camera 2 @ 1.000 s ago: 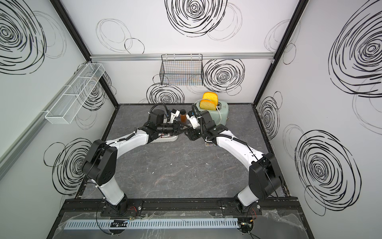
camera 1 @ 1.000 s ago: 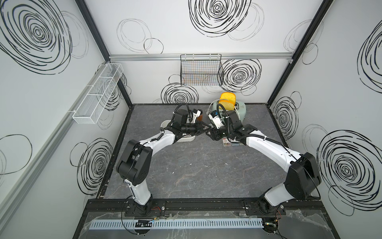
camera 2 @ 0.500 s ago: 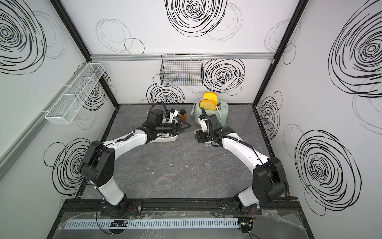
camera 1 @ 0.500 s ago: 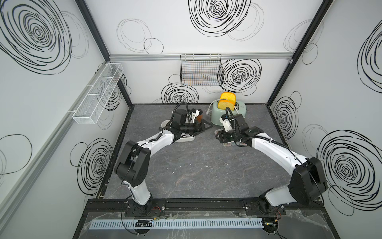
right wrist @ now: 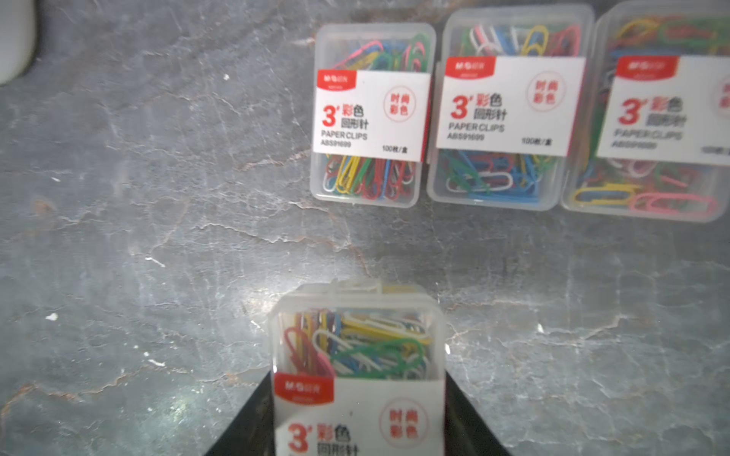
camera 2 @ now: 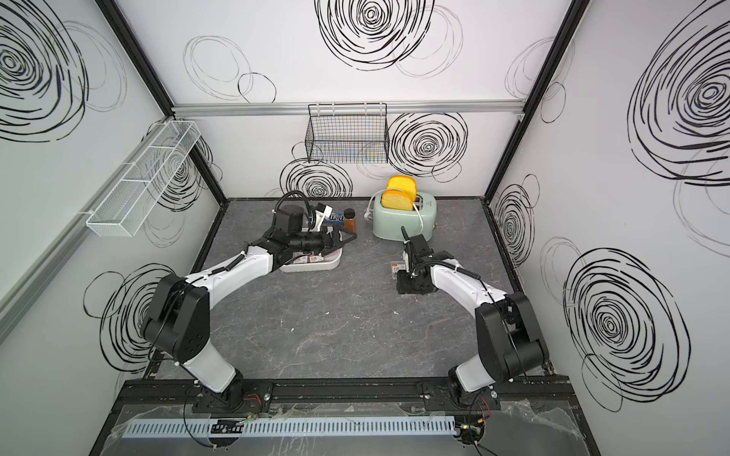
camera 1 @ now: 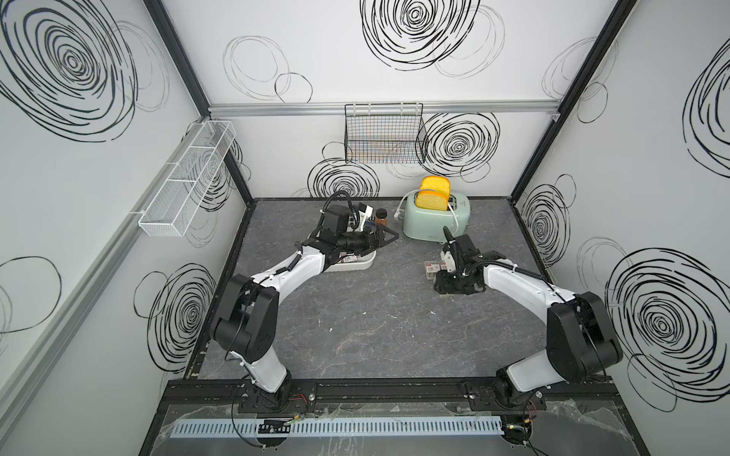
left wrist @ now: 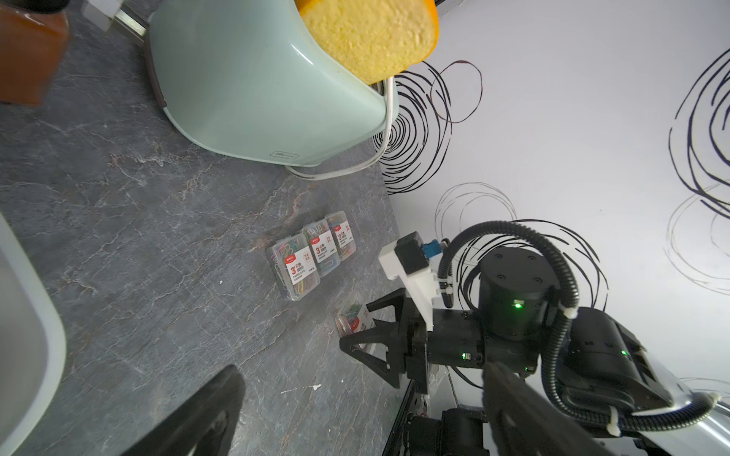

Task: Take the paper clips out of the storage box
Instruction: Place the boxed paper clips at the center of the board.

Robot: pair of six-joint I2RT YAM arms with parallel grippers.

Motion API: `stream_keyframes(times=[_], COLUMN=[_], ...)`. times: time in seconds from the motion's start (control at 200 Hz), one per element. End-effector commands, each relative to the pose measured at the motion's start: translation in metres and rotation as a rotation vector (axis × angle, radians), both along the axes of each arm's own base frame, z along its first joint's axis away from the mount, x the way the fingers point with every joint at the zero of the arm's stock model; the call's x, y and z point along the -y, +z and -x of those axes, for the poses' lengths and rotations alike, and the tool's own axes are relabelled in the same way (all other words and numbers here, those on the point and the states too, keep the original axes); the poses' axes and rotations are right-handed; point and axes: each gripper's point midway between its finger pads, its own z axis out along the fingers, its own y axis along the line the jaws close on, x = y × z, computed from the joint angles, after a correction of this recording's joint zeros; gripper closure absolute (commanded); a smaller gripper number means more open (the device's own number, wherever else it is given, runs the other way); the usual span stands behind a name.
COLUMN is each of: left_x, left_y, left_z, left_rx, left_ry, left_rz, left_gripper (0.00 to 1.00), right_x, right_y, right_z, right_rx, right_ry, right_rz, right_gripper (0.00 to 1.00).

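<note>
Storage box [camera 1: 367, 263] sits left of centre on the worktop [camera 1: 355, 323] in both top views, the left gripper [camera 1: 389, 237] at its upper right wide open and empty. Right of centre, the right gripper [right wrist: 357, 426] clamps one case [right wrist: 355, 343] near a row of three paper clips [right wrist: 501, 106] cases on the worktop.

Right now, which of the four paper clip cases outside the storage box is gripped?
The lone case, held between the jaws of the right gripper. The other three cases lie free in a side-by-side row on the table.
</note>
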Motion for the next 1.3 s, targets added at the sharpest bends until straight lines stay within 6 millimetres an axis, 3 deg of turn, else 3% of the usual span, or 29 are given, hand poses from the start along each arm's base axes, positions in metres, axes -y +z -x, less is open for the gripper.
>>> stream_keyframes(times=[0.0, 0.51, 0.825, 1.005, 1.186, 1.296], left_x=[0.0, -0.01, -0.01, -0.011, -0.01, -0.011], left_y=[0.011, 0.013, 0.009, 0.008, 0.006, 0.005], left_z=[-0.004, -0.008, -0.01, -0.011, -0.011, -0.012], left_rx=[0.052, 0.073, 0.066, 0.063, 0.06, 0.059], left_ry=[-0.006, -0.001, 0.0, 0.006, 0.006, 0.008], left_rz=[0.014, -0.021, -0.02, -0.026, -0.027, -0.028], left_gripper=[0.01, 0.01, 0.01, 0.01, 0.01, 0.01], right_x=[0.016, 0.039, 0.035, 0.036, 0.036, 0.035], right_y=[-0.018, -0.042, -0.05, -0.054, -0.053, -0.05], right_z=[0.009, -0.003, -0.008, -0.01, -0.016, -0.016], right_rx=[-0.056, -0.05, -0.057, -0.055, -0.041, -0.036], right_ry=[-0.024, -0.077, -0.044, -0.046, -0.048, -0.046], right_rz=[0.065, 0.081, 0.062, 0.066, 0.06, 0.049], right_gripper=[0.89, 0.88, 0.84, 0.69, 0.41, 0.37])
